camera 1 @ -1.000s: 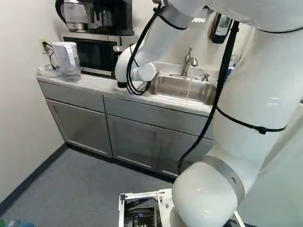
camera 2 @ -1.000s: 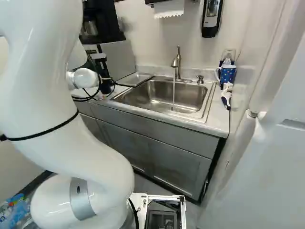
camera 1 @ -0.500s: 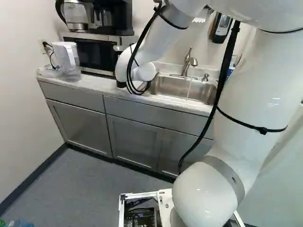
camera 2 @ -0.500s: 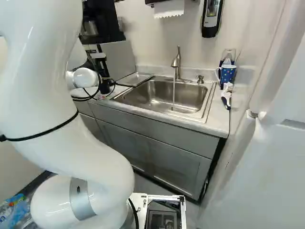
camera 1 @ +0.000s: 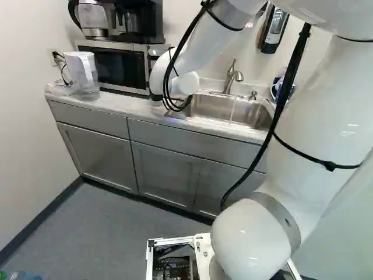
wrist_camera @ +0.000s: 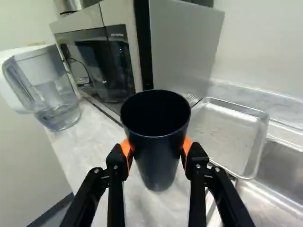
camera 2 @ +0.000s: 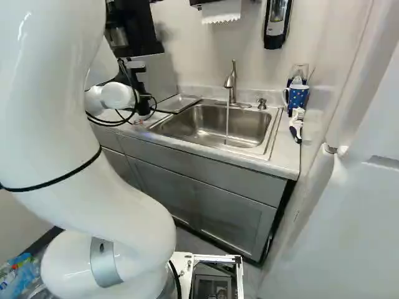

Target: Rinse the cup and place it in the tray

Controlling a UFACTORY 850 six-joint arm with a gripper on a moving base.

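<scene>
In the right base view my gripper (camera 2: 142, 99) is at the counter left of the sink, its fingertips hard to make out. In the wrist view the gripper (wrist_camera: 156, 147) is shut on a black cup (wrist_camera: 158, 161), an orange pad against each side. The cup's open mouth faces the camera; whether its base touches the counter I cannot tell. A shallow metal tray (wrist_camera: 225, 135) lies just beyond the cup, beside the sink (camera 2: 249, 128). Water runs from the faucet (camera 2: 231, 82) into the sink.
A microwave (wrist_camera: 106, 64) and a water pitcher (wrist_camera: 52, 87) stand on the counter (camera 1: 125, 108) near the cup. At the sink's far side are a blue dotted mug (camera 2: 298, 98) and a brush (camera 2: 296, 124). A soap dispenser (camera 2: 275, 23) hangs on the wall.
The forearm and wrist have shifted towards the sink, to the right in both base views. The base has not moved, and the water was running before too.
</scene>
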